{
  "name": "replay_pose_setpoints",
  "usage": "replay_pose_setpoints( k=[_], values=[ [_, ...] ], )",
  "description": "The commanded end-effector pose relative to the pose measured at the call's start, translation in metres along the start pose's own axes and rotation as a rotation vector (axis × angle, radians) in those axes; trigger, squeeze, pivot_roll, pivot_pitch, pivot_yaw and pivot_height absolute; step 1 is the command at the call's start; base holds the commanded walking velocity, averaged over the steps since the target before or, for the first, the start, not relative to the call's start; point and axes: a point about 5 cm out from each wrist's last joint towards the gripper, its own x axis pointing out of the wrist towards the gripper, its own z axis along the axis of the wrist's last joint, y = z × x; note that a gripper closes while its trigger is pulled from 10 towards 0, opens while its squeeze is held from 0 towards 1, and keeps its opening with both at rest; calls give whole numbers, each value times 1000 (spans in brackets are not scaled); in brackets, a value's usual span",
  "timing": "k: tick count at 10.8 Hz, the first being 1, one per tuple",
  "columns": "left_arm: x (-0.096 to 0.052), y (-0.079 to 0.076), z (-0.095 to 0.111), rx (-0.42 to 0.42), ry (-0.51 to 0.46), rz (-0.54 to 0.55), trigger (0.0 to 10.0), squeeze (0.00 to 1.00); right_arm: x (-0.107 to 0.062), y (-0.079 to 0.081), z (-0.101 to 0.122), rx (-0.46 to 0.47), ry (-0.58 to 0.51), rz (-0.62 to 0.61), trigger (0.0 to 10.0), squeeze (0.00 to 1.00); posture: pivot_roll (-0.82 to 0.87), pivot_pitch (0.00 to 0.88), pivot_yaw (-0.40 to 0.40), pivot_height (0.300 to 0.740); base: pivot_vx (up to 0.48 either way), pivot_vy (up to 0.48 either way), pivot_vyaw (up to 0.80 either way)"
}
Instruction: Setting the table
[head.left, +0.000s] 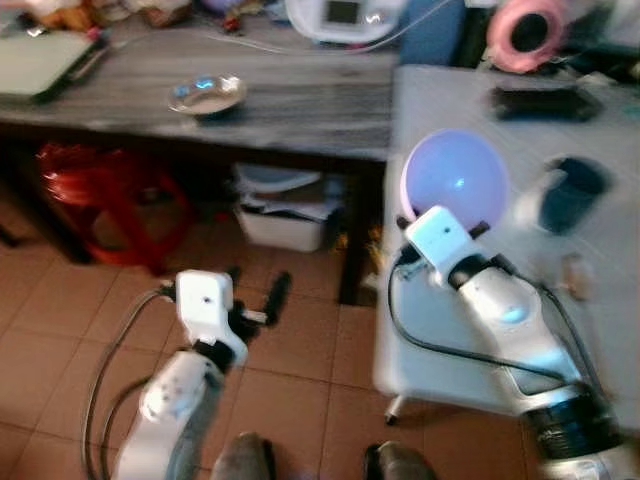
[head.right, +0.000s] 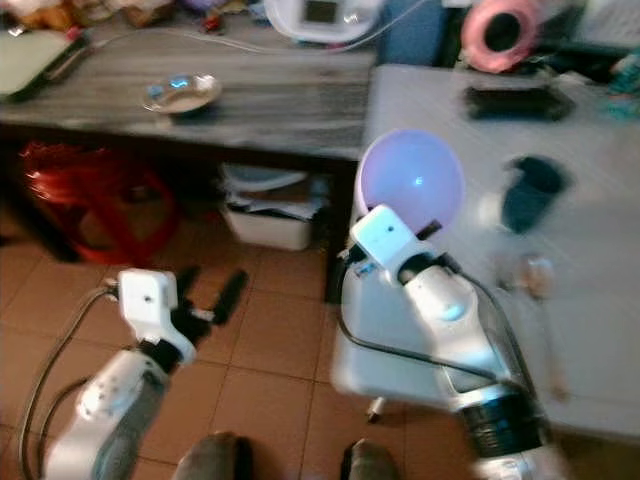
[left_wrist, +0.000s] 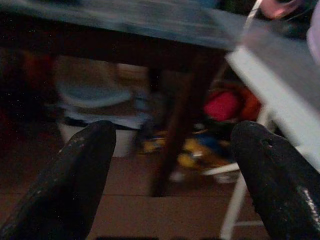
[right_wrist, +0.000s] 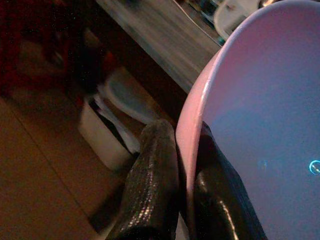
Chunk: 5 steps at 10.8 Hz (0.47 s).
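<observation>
— While the robot's own feet (head.left: 320, 462) show at the bottom of the head views on the tiled floor (head.left: 60, 330), where are the arms?

— Nearest, the left gripper (head.left: 262, 296) is held out at about table-top height over the tiles in front of the dark wooden table (head.left: 300, 105), its two black fingers (left_wrist: 75, 175) spread apart with nothing between them. The right gripper (right_wrist: 175, 170) is raised at the near corner of the white table (head.left: 440, 370), pinching the rim of a pale lilac bowl (head.left: 455, 180) between its fingers, one inside the wall and one outside.

— And the bowl itself?

— Tilted steeply, almost on edge, its hollow facing the camera, above the white table's near left part. I can't tell whether its lower edge touches the top.

— What lies beyond?

— On the white table, a dark blue cup (head.left: 572, 190) to the right of the bowl, and a dark flat object (head.left: 545, 102) farther back. On the wooden table, a small metal dish (head.left: 207, 95), and a white appliance (head.left: 345, 15) at the far edge. Under it, a white bin (head.left: 285, 215) and a red stool (head.left: 105, 195).

— What could go wrong?

— As I judge it, the hold is only a rim pinch on a tipped bowl close to the table edge. Released while tilted, it could roll or slide off to the floor. Swung right, it might knock the cup.
</observation>
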Motion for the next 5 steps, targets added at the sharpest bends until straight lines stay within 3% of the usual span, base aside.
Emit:
replay_pose_setpoints(
  k=[1, 3, 5],
  values=[
    [1, 2, 0, 38, -9, 26, 10000, 0, -4, -3, 10, 53, -76, -53, 0, 0, -31, 112, 8, 740, 0, 480, 0],
    [6, 4, 2, 71, -35, 54, 10000, 0, -8, 4, 14, 162, -154, -106, 0, 0, -32, 106, 8, 740, 0, 480, 0],
    [7, 9, 4, 142, -52, 92, 10000, 0, -7, 2, 19, 163, -189, -119, 0, 0, -34, 101, 9, 740, 0, 480, 0]
  ],
)
